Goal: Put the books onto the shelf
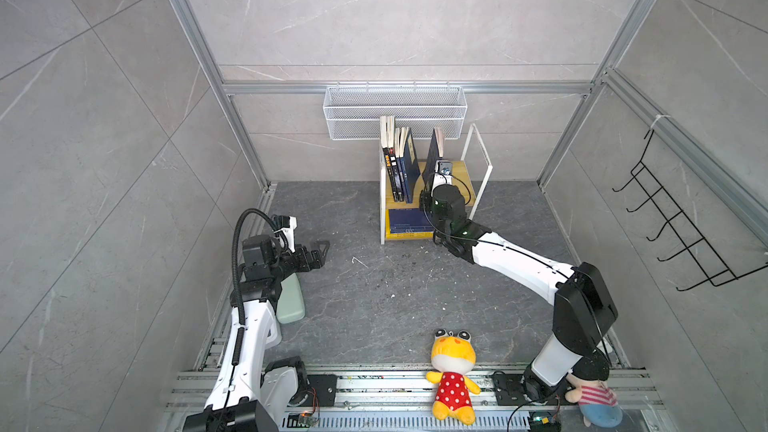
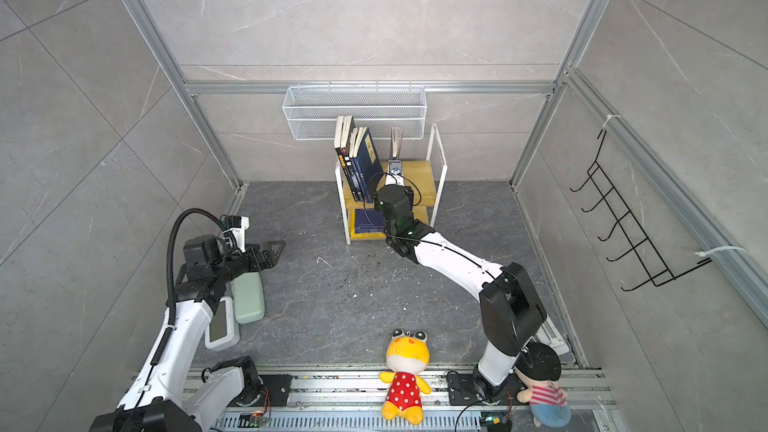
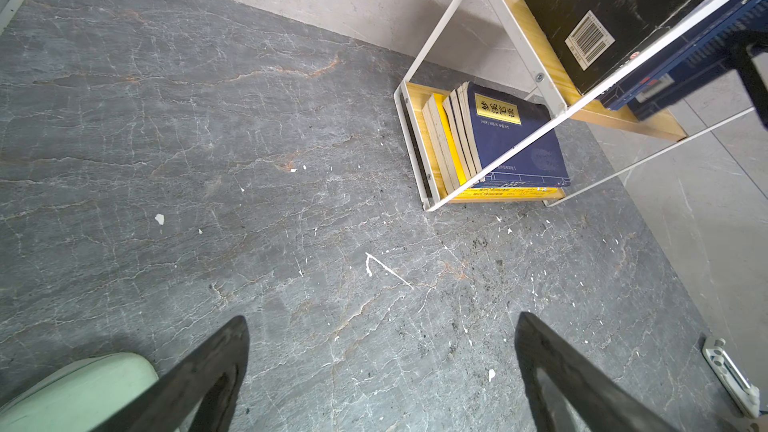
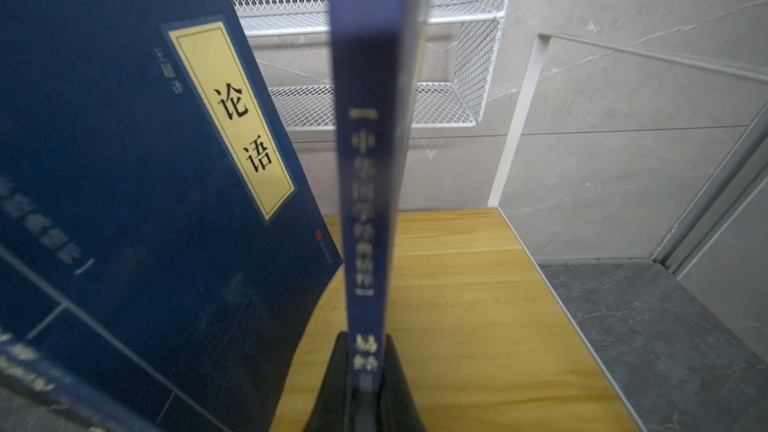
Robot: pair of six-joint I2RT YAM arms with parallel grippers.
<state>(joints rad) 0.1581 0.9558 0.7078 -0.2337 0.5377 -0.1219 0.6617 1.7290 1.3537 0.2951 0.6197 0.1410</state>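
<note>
Step in hand, judged: standing thin navy blue paperback [image 4: 370, 151] on upper light wooden board of white-framed two-tier shelf [image 4: 457, 284]. Advisable: seat lower edge fully on board, lean toward neighbouring navy book with yellow title label [image 4: 166, 201], then release. Right gripper [image 4: 365, 367]: clamped on paperback's spine end, book upright over board. Left gripper [image 3: 382, 320]: spread wide, empty, well apart from shelf.

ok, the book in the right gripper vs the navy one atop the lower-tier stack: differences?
The held book stands upright over the top board of the shelf; the lower-tier book lies flat on a stack. The right gripper clamps the held book; no gripper touches the lower-tier book. Both are navy.
</note>
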